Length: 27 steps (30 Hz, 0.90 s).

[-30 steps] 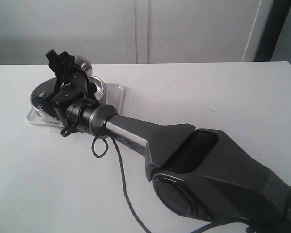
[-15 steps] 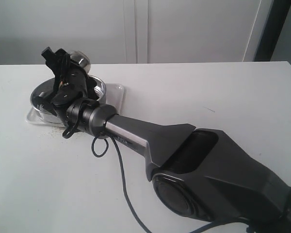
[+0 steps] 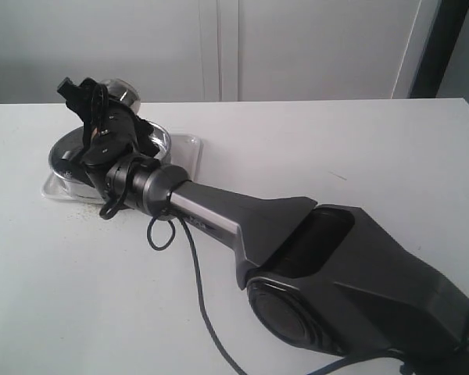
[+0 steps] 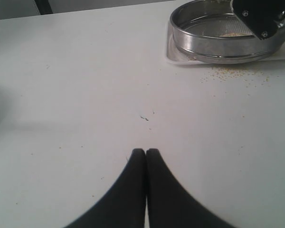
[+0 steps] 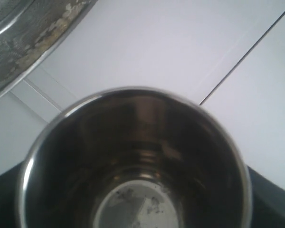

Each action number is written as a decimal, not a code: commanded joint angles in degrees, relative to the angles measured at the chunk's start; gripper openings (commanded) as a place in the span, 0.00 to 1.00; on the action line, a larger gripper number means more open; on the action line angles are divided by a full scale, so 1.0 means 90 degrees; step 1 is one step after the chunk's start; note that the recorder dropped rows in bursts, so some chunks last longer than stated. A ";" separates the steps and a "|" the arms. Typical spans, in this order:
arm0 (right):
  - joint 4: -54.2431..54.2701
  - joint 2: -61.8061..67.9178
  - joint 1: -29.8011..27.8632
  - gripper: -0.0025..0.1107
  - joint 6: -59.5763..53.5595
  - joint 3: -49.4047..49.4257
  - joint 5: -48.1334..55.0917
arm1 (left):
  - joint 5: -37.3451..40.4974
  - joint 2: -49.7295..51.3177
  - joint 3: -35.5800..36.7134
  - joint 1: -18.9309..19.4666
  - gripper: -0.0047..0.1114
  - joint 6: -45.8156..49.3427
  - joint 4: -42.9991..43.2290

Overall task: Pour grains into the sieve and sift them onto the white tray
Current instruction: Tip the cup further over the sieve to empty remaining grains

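Observation:
The sieve (image 3: 161,141) rests on the white tray (image 3: 189,149) at the far left of the table. My right gripper (image 3: 109,100) reaches across and is shut on a small steel cup (image 3: 125,91), held tipped just above the sieve's far rim. The right wrist view looks into the cup (image 5: 137,161), which appears empty. A patch of grains (image 4: 232,34) lies on the mesh of the sieve (image 4: 223,42), and more grains (image 5: 57,27) cling along its inner edge (image 5: 19,38). My left gripper (image 4: 146,152) is shut on nothing, over bare table well short of the tray (image 4: 173,55).
Spilled grains (image 4: 237,73) are scattered on the table just in front of the tray. My right arm (image 3: 297,242) stretches diagonally across the middle of the table, with a black cable (image 3: 191,258) hanging from it. A white wall stands behind the table.
My right gripper and the cup have shifted a little to the left and upward over the sieve. The sieve and tray have stayed put.

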 commanded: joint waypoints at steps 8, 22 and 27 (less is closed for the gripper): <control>0.0029 -0.0273 -0.0068 0.02 -0.0418 -0.0038 0.0056 | -0.0015 -0.0021 -0.0017 -0.0031 0.04 0.0000 0.0000; 0.0414 -0.0337 0.0107 0.02 -0.0543 0.0027 0.0505 | -0.0015 -0.0021 -0.0017 -0.0031 0.04 0.0000 0.0000; 0.0319 -0.0337 0.0190 0.02 -0.0283 0.0027 0.0711 | -0.0015 -0.0021 -0.0017 -0.0031 0.04 0.0000 0.0000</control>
